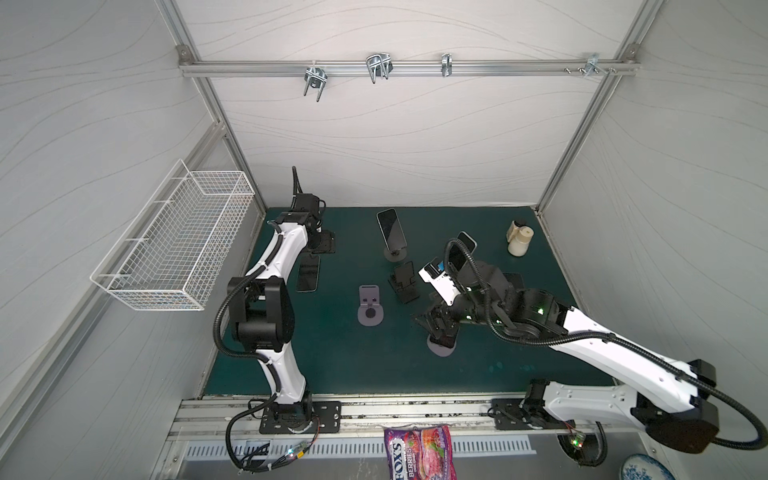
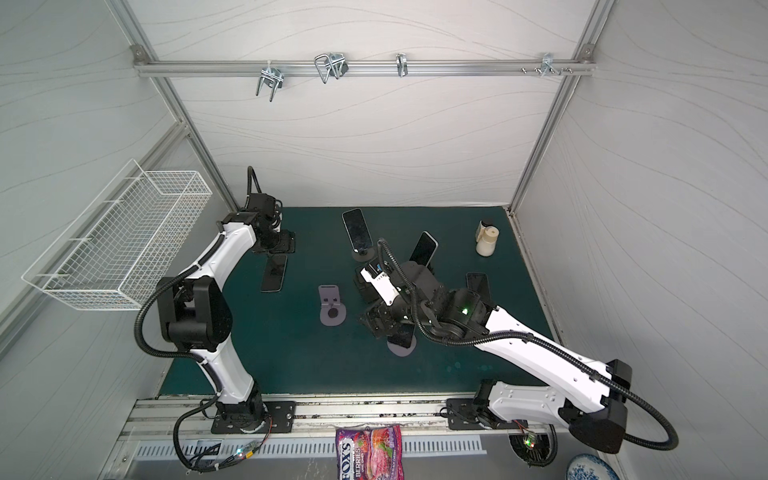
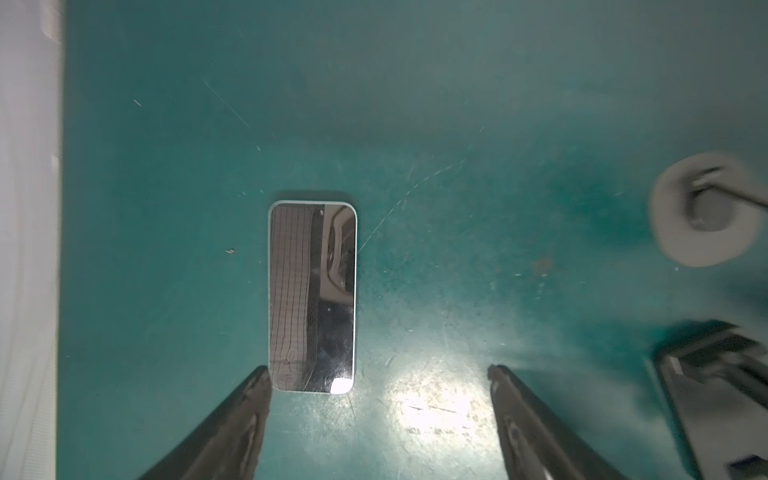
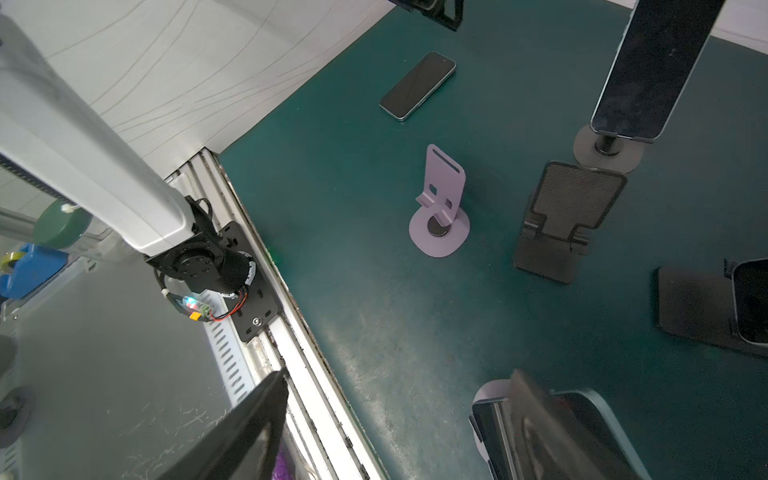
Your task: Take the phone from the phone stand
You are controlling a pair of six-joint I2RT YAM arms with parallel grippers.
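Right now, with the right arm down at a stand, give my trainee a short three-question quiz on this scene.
1. True or false: the lilac stand in the middle of the mat holds a phone.
2. The left-side phone, under the left gripper, is: A flat on the mat; B propped on a stand; C gripped in the jaws.
3. Which gripper is at the front phone on the front stand?

Key: 1 false, it stands empty. 2 A. 3 the right gripper, with its jaws open.
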